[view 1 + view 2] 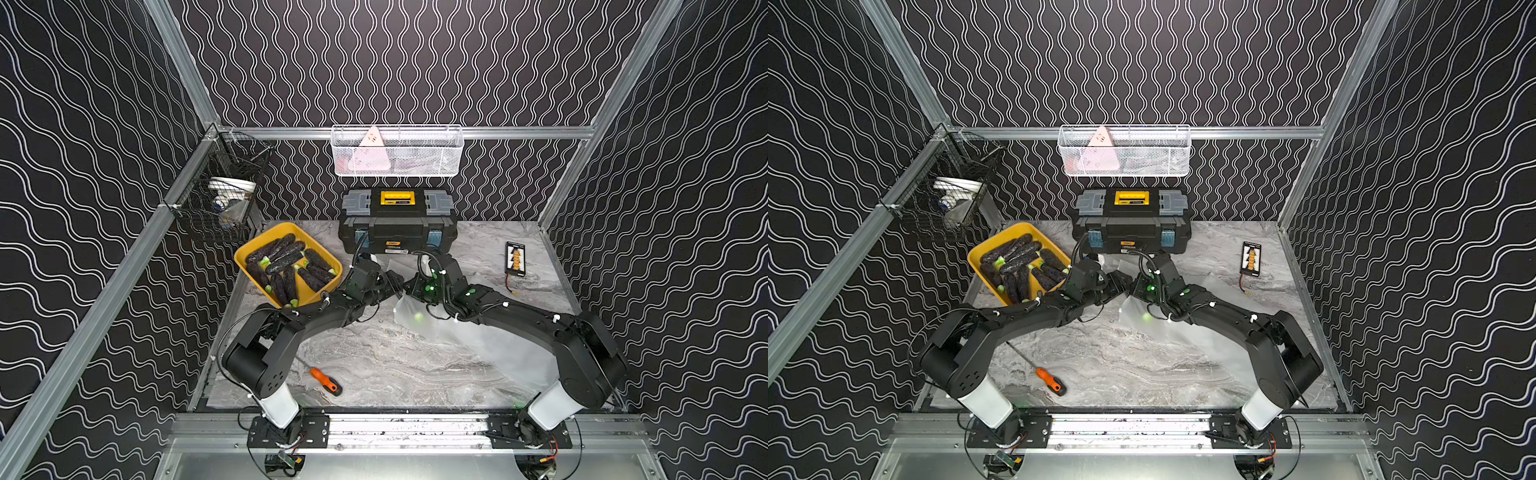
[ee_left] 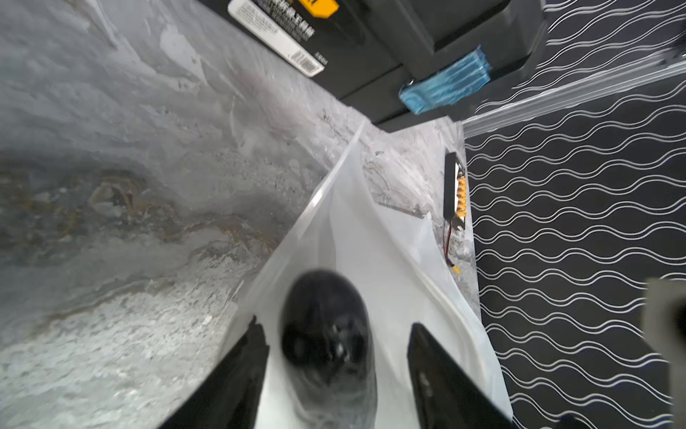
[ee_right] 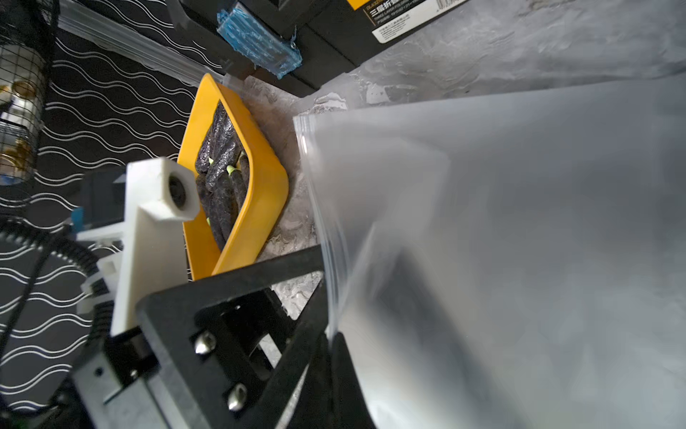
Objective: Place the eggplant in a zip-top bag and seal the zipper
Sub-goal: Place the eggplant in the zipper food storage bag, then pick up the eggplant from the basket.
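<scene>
In front of the toolbox [image 1: 397, 220], the right gripper [image 3: 328, 330] pinches the zip-top bag [image 3: 519, 223], and the spread left gripper [image 2: 334, 325] flanks the eggplant [image 2: 326, 308] inside.

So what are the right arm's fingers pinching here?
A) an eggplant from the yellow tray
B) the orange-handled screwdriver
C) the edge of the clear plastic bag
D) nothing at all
C: in the right wrist view the right fingers are shut on the edge of the clear plastic bag, whose rim runs straight down into them.
</scene>
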Tool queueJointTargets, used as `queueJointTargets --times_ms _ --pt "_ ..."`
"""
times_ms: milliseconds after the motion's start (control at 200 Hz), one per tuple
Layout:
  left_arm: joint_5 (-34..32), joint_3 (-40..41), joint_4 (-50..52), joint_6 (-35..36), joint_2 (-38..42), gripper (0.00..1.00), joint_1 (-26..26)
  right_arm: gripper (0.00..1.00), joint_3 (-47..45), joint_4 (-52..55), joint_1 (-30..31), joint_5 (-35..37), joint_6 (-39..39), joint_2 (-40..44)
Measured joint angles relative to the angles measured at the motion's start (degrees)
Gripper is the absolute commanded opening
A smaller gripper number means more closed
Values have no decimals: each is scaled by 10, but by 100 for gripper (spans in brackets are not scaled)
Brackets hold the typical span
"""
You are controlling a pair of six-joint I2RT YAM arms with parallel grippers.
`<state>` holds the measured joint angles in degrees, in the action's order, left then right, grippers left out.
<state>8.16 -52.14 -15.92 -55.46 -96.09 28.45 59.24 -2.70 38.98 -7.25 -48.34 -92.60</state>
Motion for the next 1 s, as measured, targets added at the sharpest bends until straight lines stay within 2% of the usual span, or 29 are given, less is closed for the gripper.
queueJointTargets --times_ms 130,280,365,465,540,681,851,1001 --pt "17 -8 24 2 9 72 -4 0 -4 3 0 7 12 3" --pt "23 -31 69 16 53 71 -22 0 -6 3 1 17 25 2" --pt "-10 -58 128 38 78 70 -36 0 -2 6 1 22 31 0" --pt "-90 -92 211 81 103 70 -57 0 2 8 2 22 40 -3" --pt "-140 -100 261 112 112 70 -103 0 3 7 6 22 41 -9" --pt "-179 -100 318 143 97 71 -225 0 5 8 13 17 44 -22" --pt "-132 -111 343 153 31 71 -314 0 16 9 22 7 50 -39" --pt "-98 -138 356 152 -21 71 -332 0 26 10 26 2 55 -52"
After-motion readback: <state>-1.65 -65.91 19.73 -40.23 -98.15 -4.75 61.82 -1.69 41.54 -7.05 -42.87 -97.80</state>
